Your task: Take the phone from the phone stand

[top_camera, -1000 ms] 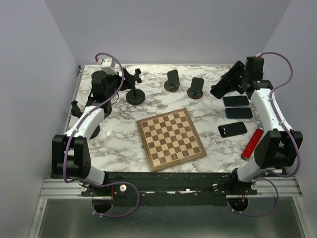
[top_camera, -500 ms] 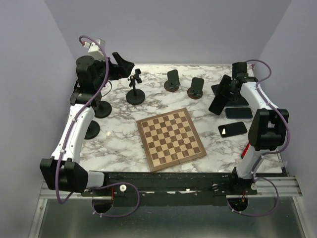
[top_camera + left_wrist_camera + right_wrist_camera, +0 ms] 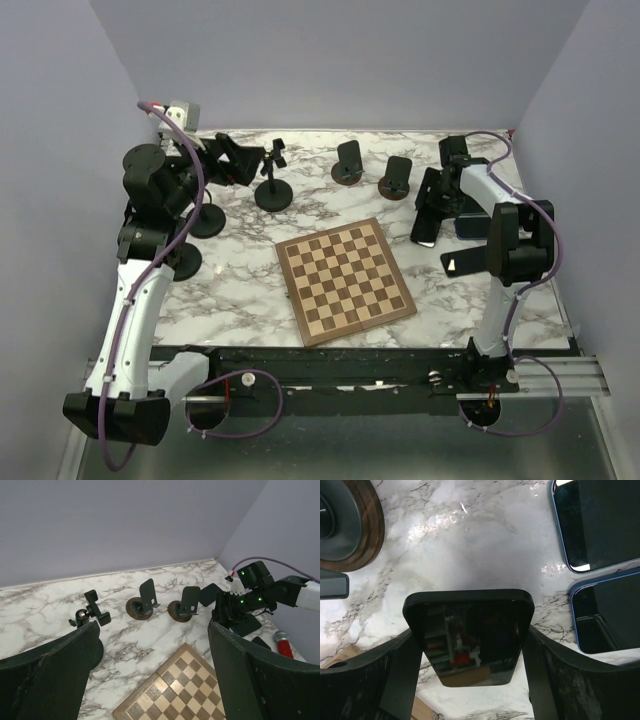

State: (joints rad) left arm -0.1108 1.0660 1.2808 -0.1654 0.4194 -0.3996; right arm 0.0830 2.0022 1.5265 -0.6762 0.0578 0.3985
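My right gripper (image 3: pixel 428 214) is shut on a black phone (image 3: pixel 426 224) and holds it tilted, low over the marble, left of the phones lying flat. In the right wrist view the phone (image 3: pixel 468 630) sits screen-up between both fingers (image 3: pixel 400 665), above the table. Two empty phone stands on round wooden bases stand at the back, one (image 3: pixel 348 161) left of the other (image 3: pixel 396 178); they also show in the left wrist view, the left stand (image 3: pixel 142 600) and the right stand (image 3: pixel 185 605). My left gripper (image 3: pixel 238 160) is open and empty, raised at the back left.
A chessboard (image 3: pixel 345 280) lies mid-table. A black clamp stand (image 3: pixel 272 180) is at the back left, with two round black bases (image 3: pixel 205 220) near it. Three phones lie flat (image 3: pixel 592 522) (image 3: pixel 605 615) on the right. A red object (image 3: pixel 282 642) lies at the right edge.
My right gripper has swung the phone from the back right down and left, towards the table. My left arm has lifted and drawn back to the left.
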